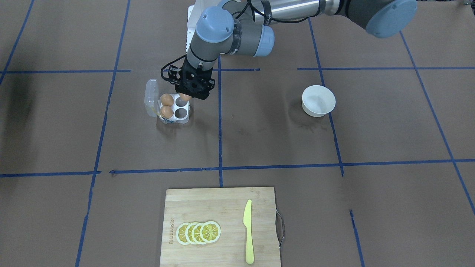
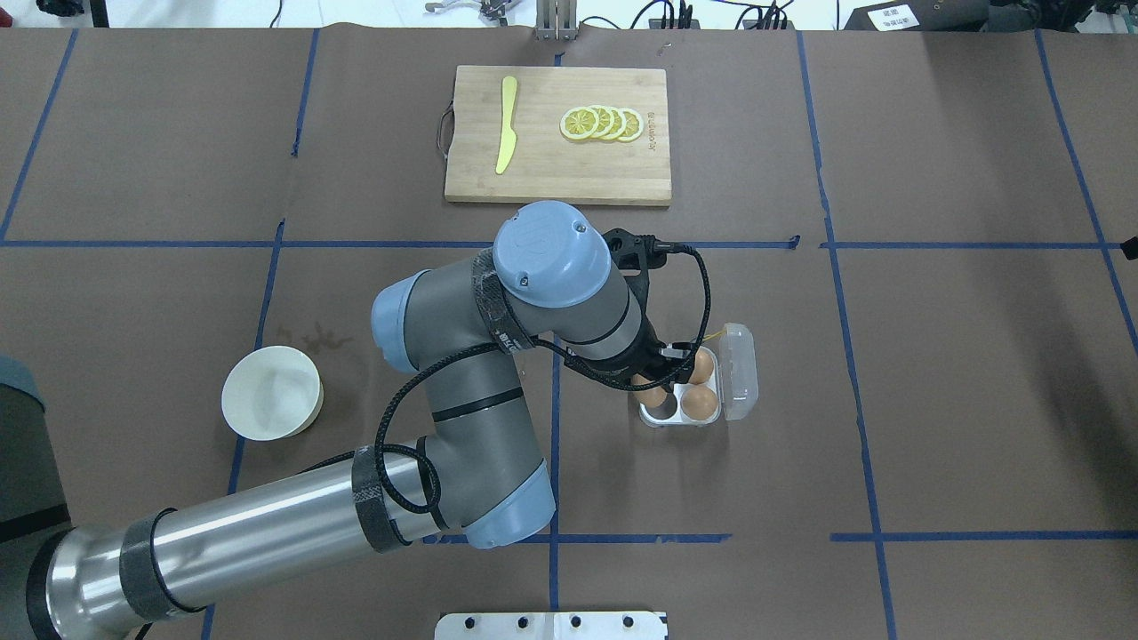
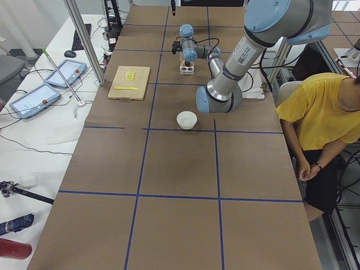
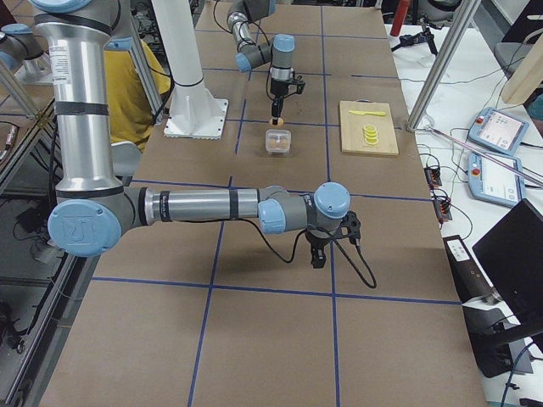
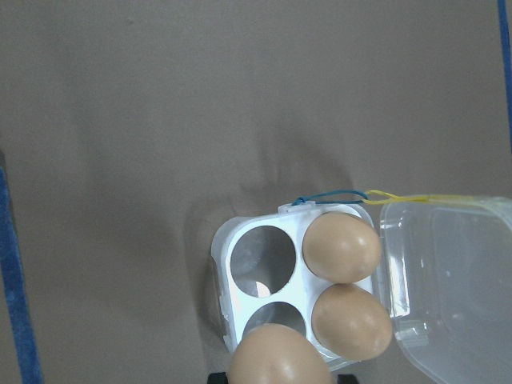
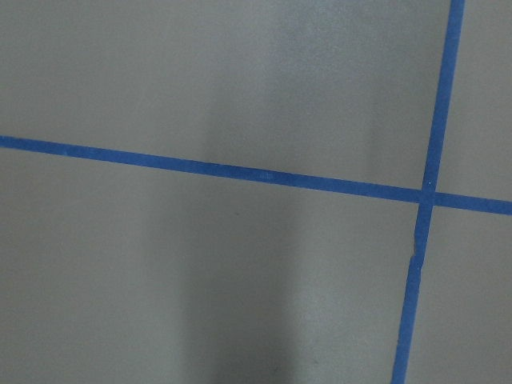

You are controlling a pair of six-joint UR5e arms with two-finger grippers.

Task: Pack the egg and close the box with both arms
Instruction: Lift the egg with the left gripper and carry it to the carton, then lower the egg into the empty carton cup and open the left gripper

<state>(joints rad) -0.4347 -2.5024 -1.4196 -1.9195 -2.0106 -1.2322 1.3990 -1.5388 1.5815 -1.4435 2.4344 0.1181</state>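
Fingers of the left gripper [image 1: 190, 93] clamp the egg [image 1: 184, 97] just above the box [image 5: 221, 264], over an unfilled cup, presumably for lowering in. Two other eggs [image 5: 342, 246] fill the lid-side cups; two cups are vacant. The lid [image 5: 448, 280] lies open. The right gripper [image 4: 325, 248] hangs well apart; I cannot tell its finger gap.

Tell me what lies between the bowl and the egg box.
Between bowl and box: bare table with one blue tape line, per the front-facing view.
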